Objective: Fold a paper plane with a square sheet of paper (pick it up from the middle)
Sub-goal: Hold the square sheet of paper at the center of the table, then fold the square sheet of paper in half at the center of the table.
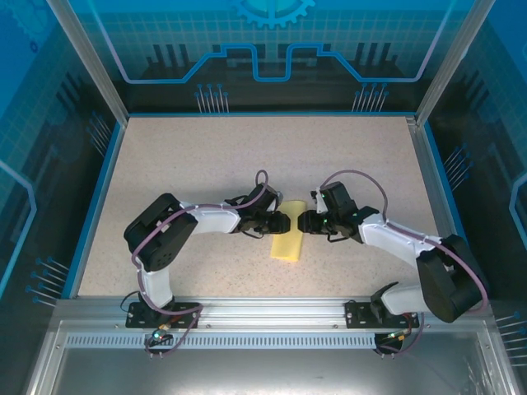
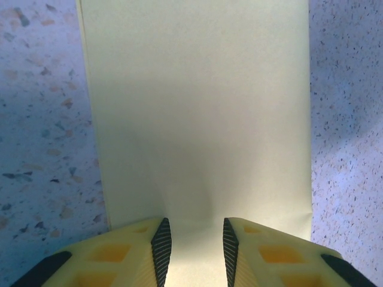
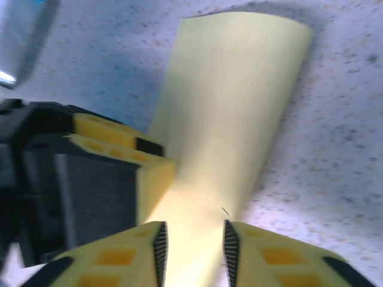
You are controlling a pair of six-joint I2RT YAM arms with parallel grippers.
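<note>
Speckled tabletop (image 1: 206, 164) w/ the square sheet of paper (image 1: 287, 247), folded to a yellow oblong, lying btwn both sets of tips and stretching out ahead of each. Prob. v. light, limp, slick on the table, creases easily: nip gently at mid-edge, no dragging. Left gripper (image 2: 197, 234) & right gripper (image 3: 195, 236): jaws narrowly apart, paper in each gap; can't tell if clamped.

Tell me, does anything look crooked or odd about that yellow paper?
Slightly. The yellow paper lies as a narrow strip, a little askew on the table. In the right wrist view its far end seems to bow upward instead of lying flat.
</note>
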